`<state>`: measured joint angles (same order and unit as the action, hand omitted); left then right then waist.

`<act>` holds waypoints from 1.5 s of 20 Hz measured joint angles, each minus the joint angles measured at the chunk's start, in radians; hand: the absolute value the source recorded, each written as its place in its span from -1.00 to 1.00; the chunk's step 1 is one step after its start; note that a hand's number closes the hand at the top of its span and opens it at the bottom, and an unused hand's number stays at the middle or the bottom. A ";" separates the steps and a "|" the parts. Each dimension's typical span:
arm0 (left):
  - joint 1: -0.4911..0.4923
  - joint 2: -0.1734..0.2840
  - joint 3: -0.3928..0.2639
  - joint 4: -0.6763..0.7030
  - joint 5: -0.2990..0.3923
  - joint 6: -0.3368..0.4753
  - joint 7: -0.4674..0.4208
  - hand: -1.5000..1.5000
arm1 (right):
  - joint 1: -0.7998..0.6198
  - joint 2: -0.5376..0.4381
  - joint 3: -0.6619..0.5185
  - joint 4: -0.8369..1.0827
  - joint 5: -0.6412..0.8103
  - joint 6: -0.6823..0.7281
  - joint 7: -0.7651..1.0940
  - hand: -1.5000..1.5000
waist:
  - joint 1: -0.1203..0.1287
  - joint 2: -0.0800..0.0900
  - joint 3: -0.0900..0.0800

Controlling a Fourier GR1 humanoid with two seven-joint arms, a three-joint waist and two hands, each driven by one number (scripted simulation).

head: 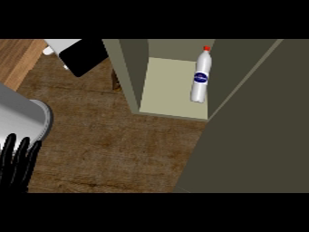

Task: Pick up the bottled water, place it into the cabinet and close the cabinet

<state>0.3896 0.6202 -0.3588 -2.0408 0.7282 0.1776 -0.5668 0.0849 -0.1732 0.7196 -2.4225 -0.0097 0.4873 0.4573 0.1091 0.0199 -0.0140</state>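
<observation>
White plastic water bottle with red cap (pixel 201 76) stands inside the olive cabinet (pixel 131 68), far right, its door (pixel 263 136) open; black left hand (pixel 9 163) rests near left, fingers straight, holding nothing.

bottled water (pixel 201 77): 1; cabinet (pixel 176 84): 1; cabinet door (pixel 263 131): 1; hand (pixel 9 165): 1; black panel (pixel 84 55): 1

The bottled water (pixel 200 77) stands in the cabinet (pixel 131 72); its door (pixel 263 131) hangs right.
</observation>
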 measured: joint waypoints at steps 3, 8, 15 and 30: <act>-0.006 0.002 0.005 0.000 0.001 -0.014 -0.006 -1.00 | 0.007 0.008 -0.003 0.024 -0.087 0.022 0.019 1.00 | 0.022 0.012 -0.001; -0.016 0.020 0.009 -0.009 0.004 -0.045 -0.005 -1.00 | 0.032 0.026 -0.001 0.084 -0.289 0.046 0.063 1.00 | 0.058 0.026 -0.001; -0.003 0.029 0.028 -0.002 0.015 -0.056 -0.004 -1.00 | 0.070 0.032 -0.039 0.105 -0.388 -0.012 0.059 1.00 | 0.030 0.019 0.000; 0.014 0.034 0.037 0.011 0.031 -0.090 -0.010 -1.00 | -0.176 0.144 -0.338 0.401 -0.383 -0.415 -0.040 1.00 | 0.033 0.019 0.006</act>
<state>0.4041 0.6538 -0.3216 -2.0299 0.7590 0.0876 -0.5768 -0.0912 -0.0290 0.3818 -2.0219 -0.3925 0.0728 0.4176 0.1419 0.0390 -0.0081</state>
